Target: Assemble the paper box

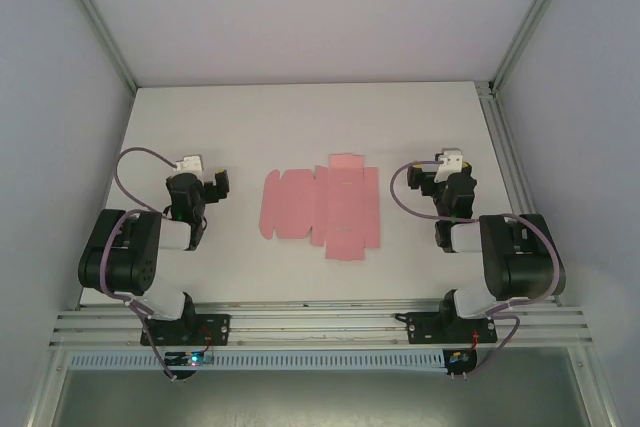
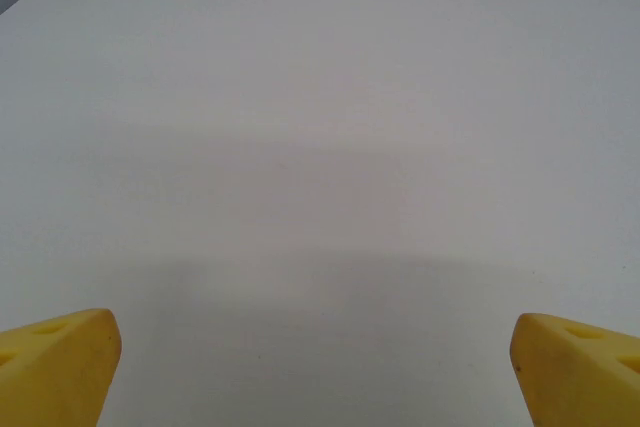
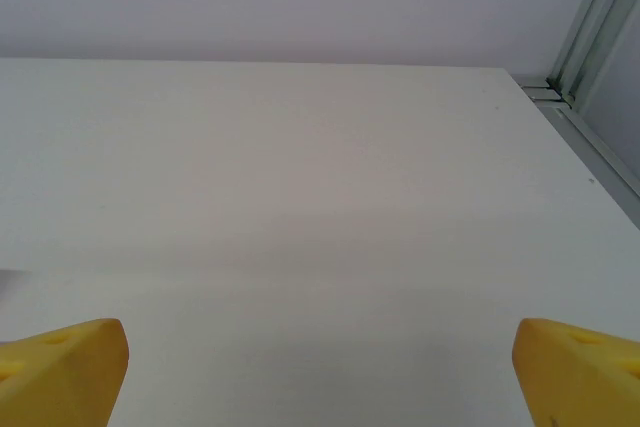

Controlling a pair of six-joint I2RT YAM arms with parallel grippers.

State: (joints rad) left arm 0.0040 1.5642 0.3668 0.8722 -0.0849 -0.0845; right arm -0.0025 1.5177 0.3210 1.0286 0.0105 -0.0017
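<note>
Lying flat and unfolded: pink box (image 1: 322, 205), mid-table between two idle arms
Top view: box spread as a die-cut sheet on the white table (image 1: 300, 117), flaps out in a rough cross, no crease raised; left gripper (image 1: 198, 179) to its left and right gripper (image 1: 438, 175) to its right, both well apart from it, probably parked on either side so each arm can reach its nearer flaps. Left wrist view: yellow fingers (image 2: 58, 365) at the frame's lower corners, jaws wide, bare table between them, nothing held. Right wrist view: yellow fingers (image 3: 62, 372) likewise spread wide over bare table, empty; folding not yet begun
</note>
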